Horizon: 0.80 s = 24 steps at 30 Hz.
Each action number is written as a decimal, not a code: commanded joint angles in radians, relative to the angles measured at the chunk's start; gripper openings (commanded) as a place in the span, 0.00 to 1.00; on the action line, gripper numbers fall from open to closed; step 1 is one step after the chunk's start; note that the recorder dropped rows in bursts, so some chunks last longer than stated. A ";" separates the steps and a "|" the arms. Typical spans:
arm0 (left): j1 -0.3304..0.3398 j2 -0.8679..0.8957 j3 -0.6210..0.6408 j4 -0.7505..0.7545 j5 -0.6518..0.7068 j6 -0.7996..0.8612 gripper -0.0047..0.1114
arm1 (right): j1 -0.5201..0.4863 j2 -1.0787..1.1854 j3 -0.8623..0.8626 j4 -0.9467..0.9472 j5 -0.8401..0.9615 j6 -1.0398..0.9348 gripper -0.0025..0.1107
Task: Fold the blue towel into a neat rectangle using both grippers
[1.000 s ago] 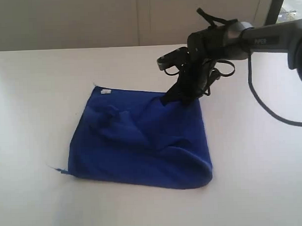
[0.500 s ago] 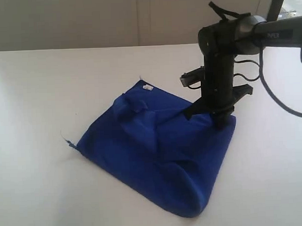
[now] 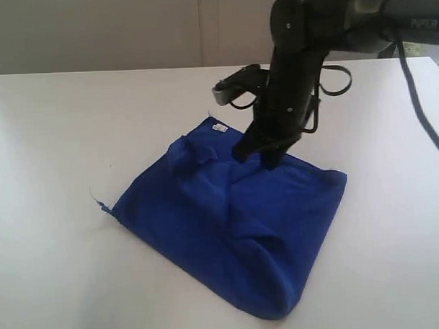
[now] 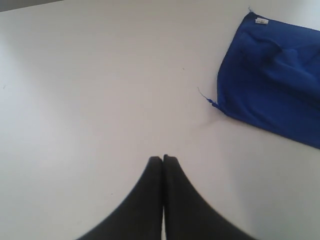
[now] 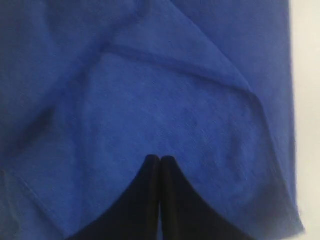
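item: right gripper (image 3: 257, 156), black, narrow-fingered, with a bulky housing and looping cables. the fingers were pressed together with no cloth seen between them. it hung tips-down over the towel, close to one edge.

item: left gripper (image 4: 163, 159), black, same pattern. the fingers were closed on nothing, above bare table.

item: deep royal-blue soft microfibre towel (image 3: 229, 222), roughly square, with stitched edges. it lay rumpled on the plain white tabletop (image 3: 52, 127), directly beneath the right gripper's tips and well ahead of the left gripper, off to one side. a raised crease crossed it and one end bulged in a rounded fold. it bore a small white label (image 3: 219, 128) at one corner and a loose thread (image 3: 98, 201) at another.

risks, as judged: with the jaws shut, a descent would only push the cloth, deepening creases or dragging the whole towel. a one-sided pinch, with the left gripper so far off, would likely skew the fold. stacked layers at the bulge might be caught together.

not determinable: whether the right tips touched the cloth; how many layers lay under the bulge; the towel edge behind the right arm. the left arm was absent from the exterior view. part of the towel was cut off in the left wrist view.
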 commanded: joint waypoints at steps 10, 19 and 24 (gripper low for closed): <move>0.001 -0.009 0.005 -0.015 0.005 -0.004 0.04 | 0.101 0.090 0.074 0.082 -0.261 -0.133 0.02; 0.001 -0.009 0.005 -0.015 0.005 -0.004 0.04 | 0.099 0.179 0.071 0.081 -0.387 0.047 0.02; 0.001 -0.009 0.005 -0.015 0.005 -0.004 0.04 | 0.095 0.202 0.066 -0.011 -0.477 0.351 0.02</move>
